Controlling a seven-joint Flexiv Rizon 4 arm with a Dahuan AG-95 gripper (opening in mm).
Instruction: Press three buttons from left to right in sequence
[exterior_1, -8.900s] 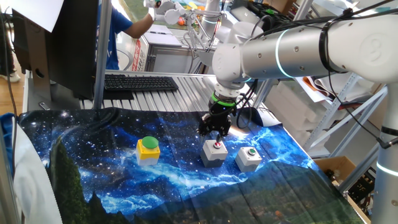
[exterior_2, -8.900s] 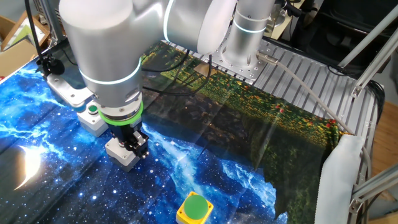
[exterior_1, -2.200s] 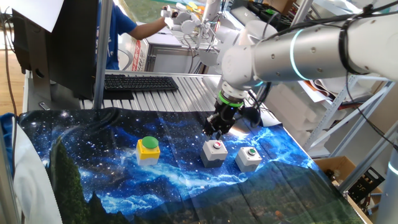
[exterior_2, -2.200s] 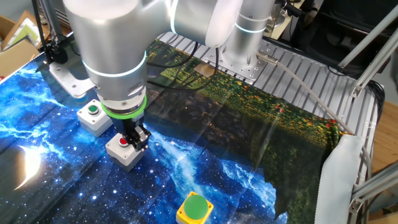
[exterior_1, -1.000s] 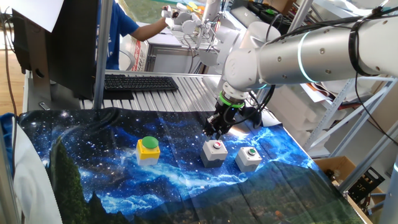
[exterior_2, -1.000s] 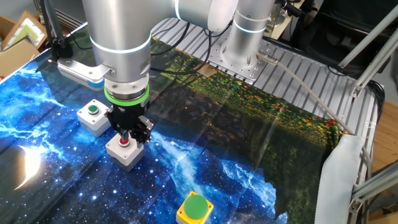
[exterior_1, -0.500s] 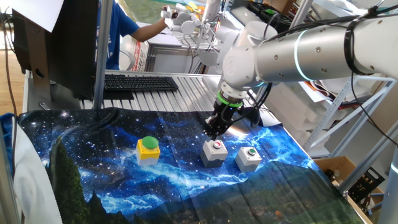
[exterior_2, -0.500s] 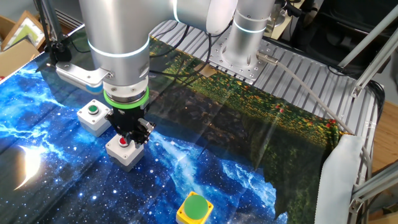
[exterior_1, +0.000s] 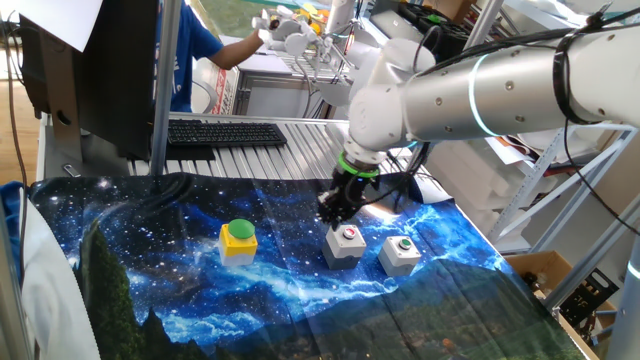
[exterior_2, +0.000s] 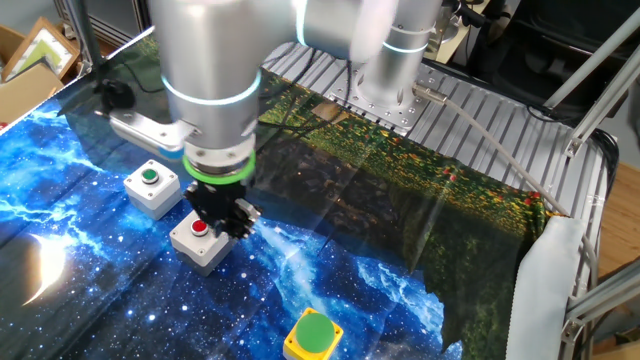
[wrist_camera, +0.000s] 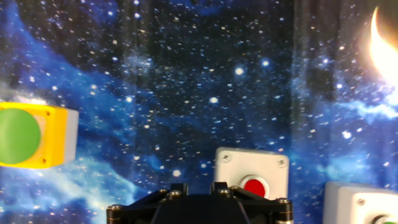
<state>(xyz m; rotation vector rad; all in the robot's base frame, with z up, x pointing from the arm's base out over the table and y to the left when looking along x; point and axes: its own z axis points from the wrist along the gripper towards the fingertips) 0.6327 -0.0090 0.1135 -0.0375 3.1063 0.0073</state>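
Three button boxes stand in a row on the starry blue cloth. The yellow box with the green dome cap (exterior_1: 238, 240) (exterior_2: 312, 336) (wrist_camera: 28, 135) is on the left. The grey box with the red button (exterior_1: 346, 243) (exterior_2: 200, 240) (wrist_camera: 252, 175) is in the middle. The grey box with the small green button (exterior_1: 400, 254) (exterior_2: 152, 187) (wrist_camera: 362, 202) is on the right. My gripper (exterior_1: 335, 207) (exterior_2: 227, 217) hovers just above the red-button box, off its edge on the yellow box's side. The gripper's two dark fingertips show at the bottom of the hand view, close together.
A black keyboard (exterior_1: 225, 133) lies on the slatted metal table behind the cloth. A person in blue (exterior_1: 195, 45) works at the far bench. Black cables (exterior_1: 400, 185) lie behind the buttons. The arm's base (exterior_2: 385, 75) stands at the table's edge.
My gripper has shifted a little off the red button's top toward the yellow box's side, and the arm has swung with it. The three boxes have not moved.
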